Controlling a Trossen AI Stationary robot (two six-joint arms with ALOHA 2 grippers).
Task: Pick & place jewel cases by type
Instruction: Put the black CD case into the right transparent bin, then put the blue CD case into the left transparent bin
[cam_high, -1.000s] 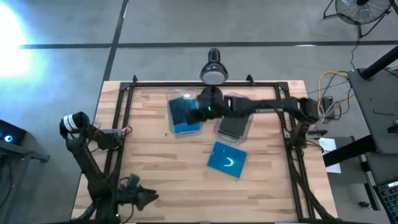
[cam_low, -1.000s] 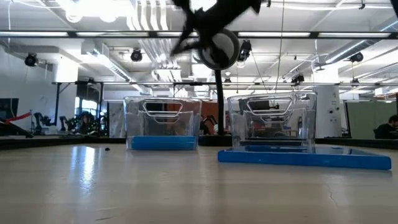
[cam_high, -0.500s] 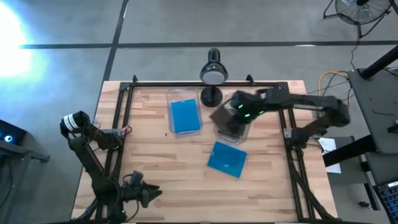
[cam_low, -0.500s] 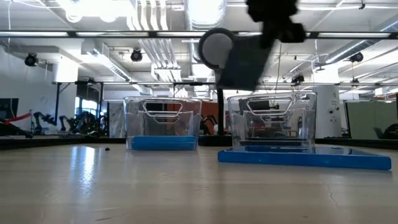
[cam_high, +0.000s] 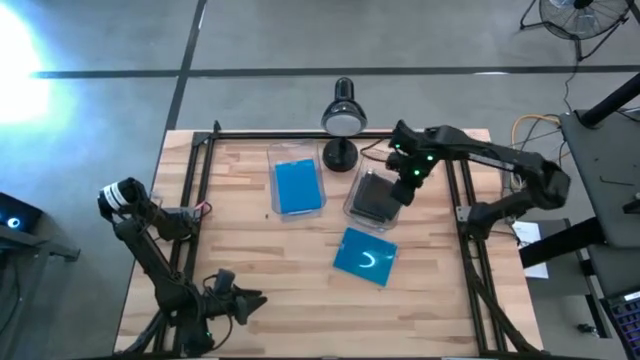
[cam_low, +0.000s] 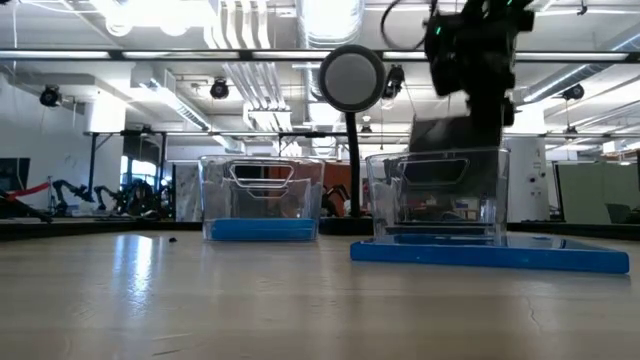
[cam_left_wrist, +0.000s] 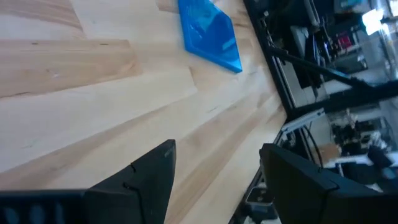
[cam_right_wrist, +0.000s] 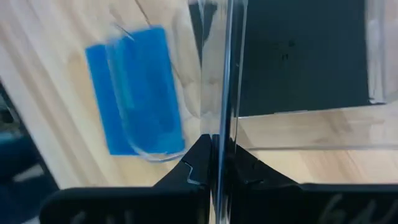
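My right gripper (cam_high: 406, 186) hangs over the right clear bin (cam_high: 352, 205), shut on a dark grey jewel case (cam_low: 440, 136) that stands on edge above the bin (cam_low: 437, 195). Dark cases (cam_right_wrist: 298, 56) lie flat in that bin. The left clear bin (cam_high: 297, 187) holds blue cases (cam_low: 260, 229). One more blue case (cam_high: 365, 256) lies flat on the table in front of the bins, also in the left wrist view (cam_left_wrist: 210, 32). My left gripper (cam_left_wrist: 214, 168) waits open at the near left edge (cam_high: 240, 301). My right gripper pinches the dark jewel case between its two fingers (cam_right_wrist: 198, 167), gripping it by its upper edge (cam_right_wrist: 221, 134). The fingers come from above, pointing down. The case is lifted clear and hangs upright below them, its lower part (cam_low: 438, 150) at the bin's rim.
A black desk lamp (cam_high: 342, 118) stands at the far edge between the two bins; its round head (cam_low: 351, 78) shows beside my right gripper in the low view. A black metal frame (cam_high: 200, 150) runs along the table's sides. Bare wood lies left of the bins.
My right gripper has swung from above the left bin toward the table's right, carrying the dark case, and now stands over the right bin. The case has tipped from slanted to hanging upright and has come down to the bin's rim.
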